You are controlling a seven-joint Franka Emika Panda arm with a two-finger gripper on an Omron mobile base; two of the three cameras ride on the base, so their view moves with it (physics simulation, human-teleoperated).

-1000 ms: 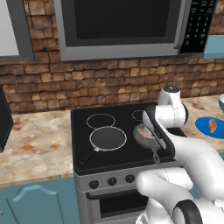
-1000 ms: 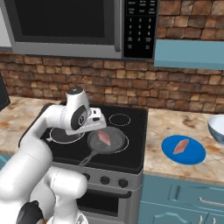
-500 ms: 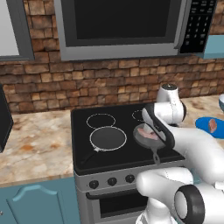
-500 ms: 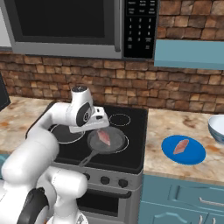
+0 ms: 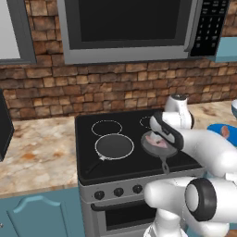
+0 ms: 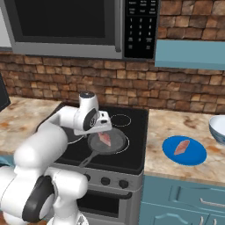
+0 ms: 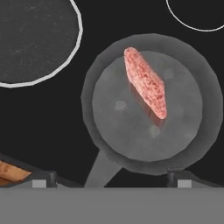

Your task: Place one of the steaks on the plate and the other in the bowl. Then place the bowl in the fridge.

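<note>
- Gripper (image 7: 112, 177) hangs above the frying pan (image 7: 151, 103) on the stove (image 5: 120, 143), jaws spread wide, nothing between them; the two dark fingertips (image 7: 43, 178) show far apart at the bottom of the hand view.
- Change since a second ago: the hand has drifted toward the stove's right edge and now sits more squarely over the pan; in the left base view the wrist (image 5: 164, 132) covers the pan's far rim.
- One steak (image 7: 145, 83) lies inside the pan, slanted across its floor, off-centre toward the rim. It has not moved between frames.
- Pan position unchanged: front right burner, handle (image 6: 88, 159) pointing toward the stove's front edge.
- Second steak (image 6: 181, 147) rests on the blue plate (image 6: 195, 154), on the counter (image 6: 176, 169) just right of the stove, near the counter's front edge. Same as before.
- Bowl (image 6: 218, 128) stands at the right end of the counter, behind and beside the plate, cut off by the picture edge. No change.
- Base cameras steady; background the same across frames.
</note>
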